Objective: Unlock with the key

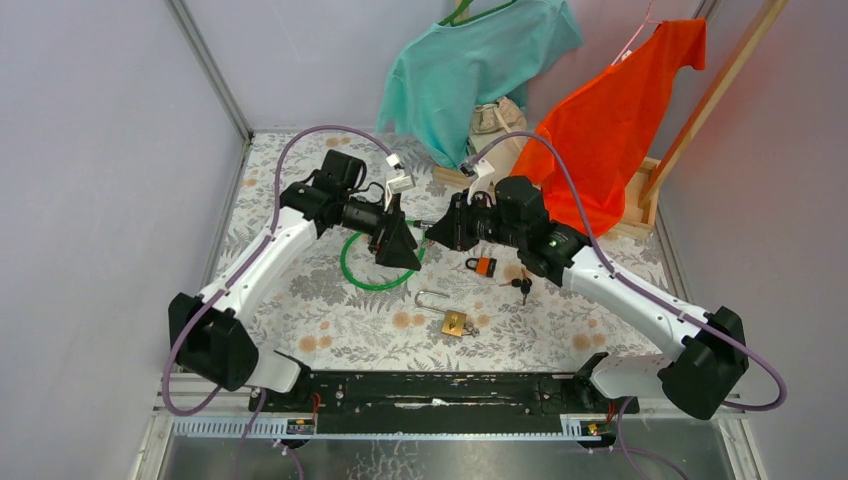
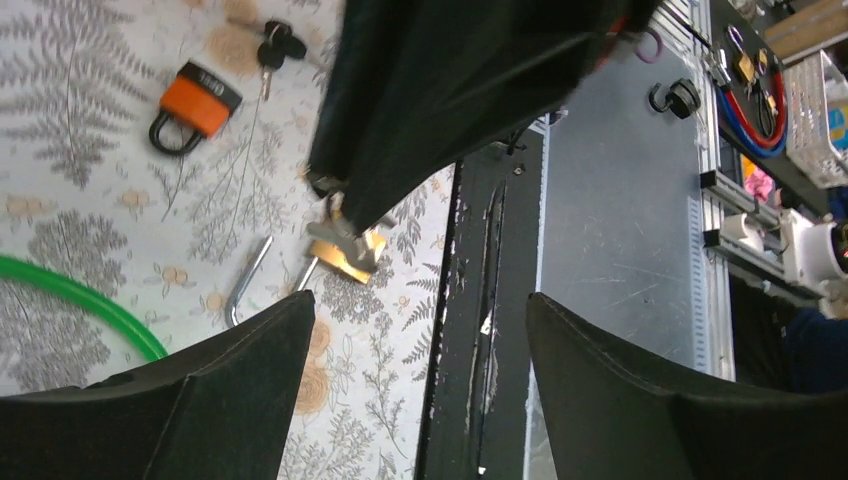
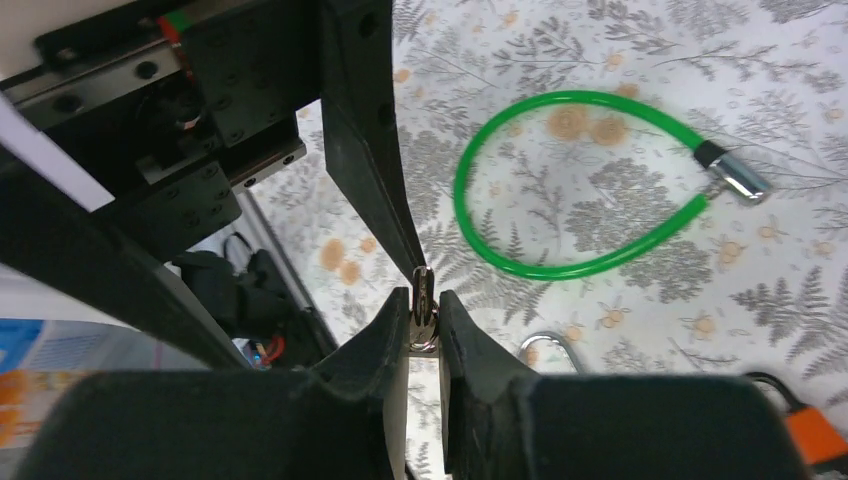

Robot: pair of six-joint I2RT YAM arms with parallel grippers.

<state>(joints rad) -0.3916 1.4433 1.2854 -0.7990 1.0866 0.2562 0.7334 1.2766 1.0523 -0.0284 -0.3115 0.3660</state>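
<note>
Progress early: key clear of surface, pinched flat in clenched right end effector, mid-air at centre of top view. Not yet inserted in any lock. Brass padlock at lower centre and orange padlock just right of centre, both lying free. Left end effector spread wide, empty, facing the right one tip to tip. Both arms reaching inward, wrists roughly level, hovering near green cable lock.
</note>
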